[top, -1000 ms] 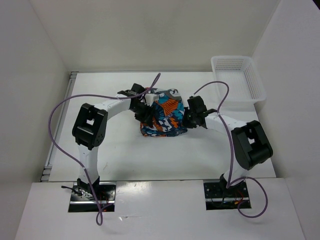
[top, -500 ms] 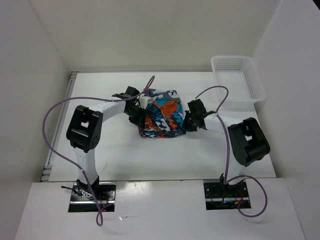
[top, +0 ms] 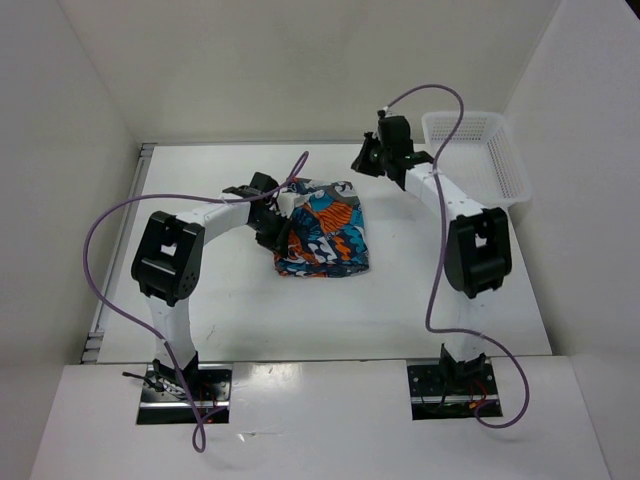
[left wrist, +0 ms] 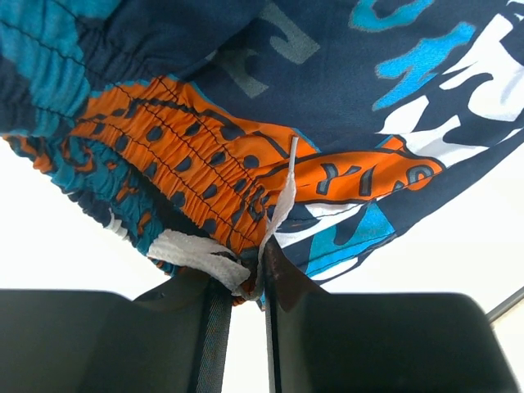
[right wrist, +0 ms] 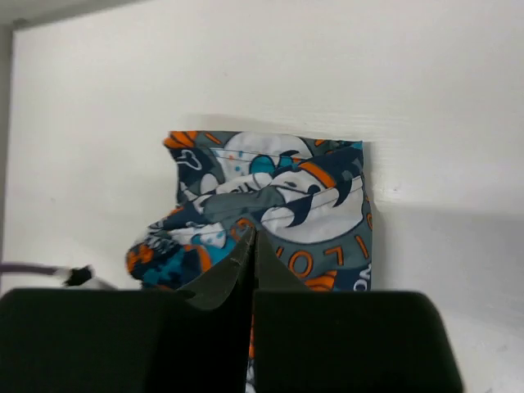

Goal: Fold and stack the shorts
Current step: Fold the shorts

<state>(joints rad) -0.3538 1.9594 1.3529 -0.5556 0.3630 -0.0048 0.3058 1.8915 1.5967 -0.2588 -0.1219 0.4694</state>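
Teal-orange patchwork fabric shorts (top: pixel 322 232) bundled on white worktop (top: pixel 220 300). Left pincer (left wrist: pixel 246 282) clamped on waistband (left wrist: pixel 180 155) at left edge. Right pincer (right wrist: pixel 250 236) together, empty, well apart rearward.

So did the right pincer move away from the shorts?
Yes. The right pincer has left the right edge of the shorts and swung toward the far side of the table, ending shut just left of the white basket.

The shorts (top: pixel 325 240) are being seen as soft matt cloth, gathered at the waistband; the far-right basket (top: pixel 480 160) as white mesh plastic.
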